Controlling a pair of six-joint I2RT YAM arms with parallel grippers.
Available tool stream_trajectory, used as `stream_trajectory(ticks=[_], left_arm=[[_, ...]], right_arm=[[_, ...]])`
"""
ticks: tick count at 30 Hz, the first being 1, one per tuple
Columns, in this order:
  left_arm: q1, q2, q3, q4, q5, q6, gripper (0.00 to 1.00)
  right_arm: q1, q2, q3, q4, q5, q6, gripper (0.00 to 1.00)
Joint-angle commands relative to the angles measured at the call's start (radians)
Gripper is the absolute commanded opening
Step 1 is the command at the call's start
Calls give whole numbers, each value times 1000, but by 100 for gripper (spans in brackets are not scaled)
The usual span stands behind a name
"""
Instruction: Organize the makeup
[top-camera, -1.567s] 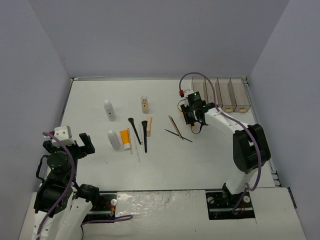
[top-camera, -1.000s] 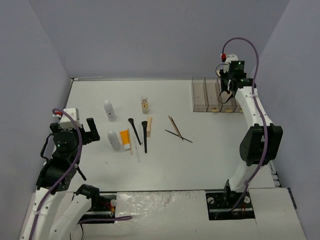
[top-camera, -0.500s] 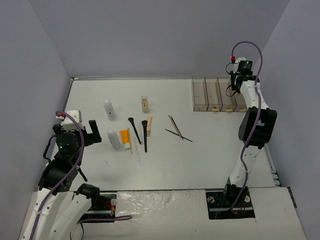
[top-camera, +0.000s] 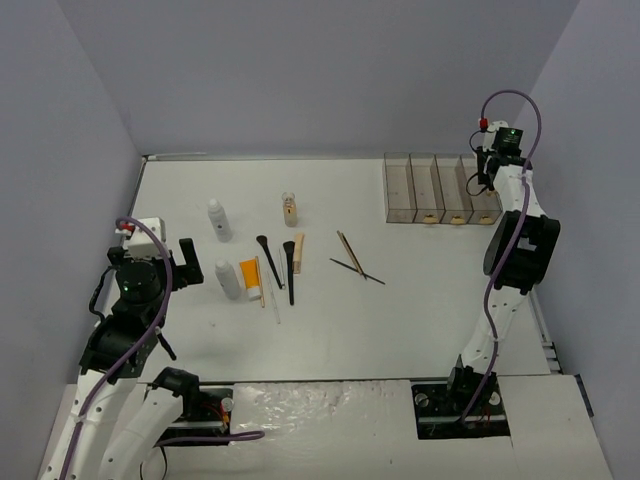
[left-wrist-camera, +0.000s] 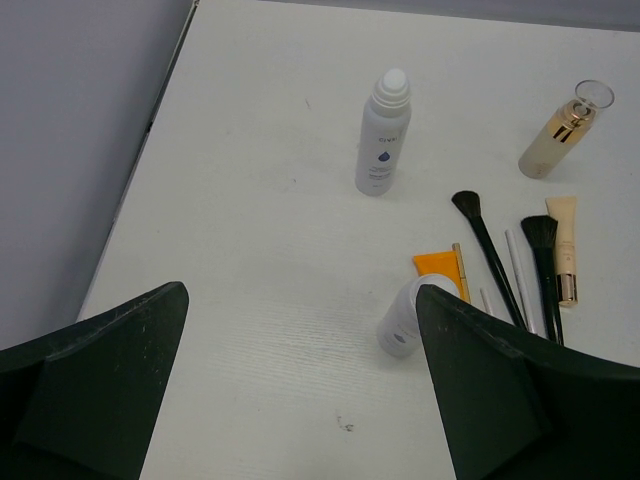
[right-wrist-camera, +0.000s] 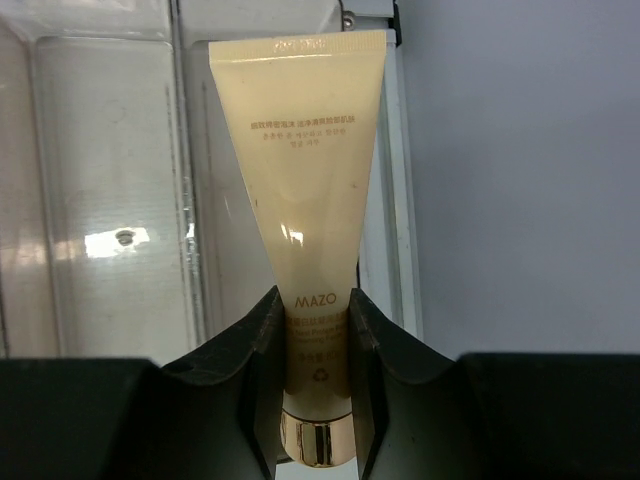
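Beige tube arrives over the box

The clear box (top-camera: 437, 190) sits far right. The right gripper (right-wrist-camera: 315, 330) has swung there from mid-table, jaws narrowed on a beige tube (right-wrist-camera: 305, 170) above the rightmost compartment, seemingly ready to drop. The left gripper (left-wrist-camera: 300, 340) hangs fully spread and empty, near left above the white bottles (left-wrist-camera: 383, 150). Brushes (left-wrist-camera: 500, 260) and pencils (top-camera: 350, 258) lie unsorted.

Brushes (top-camera: 290, 270) lie left of box (top-camera: 440, 188), tube (right-wrist-camera: 305, 180) above it.
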Motion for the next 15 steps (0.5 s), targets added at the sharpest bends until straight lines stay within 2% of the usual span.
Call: stream_trajectory(ticks=[1, 11, 15], left_arm=[[8, 22, 31, 51, 11, 13, 97], [17, 32, 31, 53, 23, 11, 97], [17, 27, 30, 54, 28, 11, 97]], right_arm=[[-17, 8, 11, 81, -48, -14, 25], [-16, 17, -22, 93, -80, -14, 31], [-17, 8, -19, 95, -86, -5, 43]])
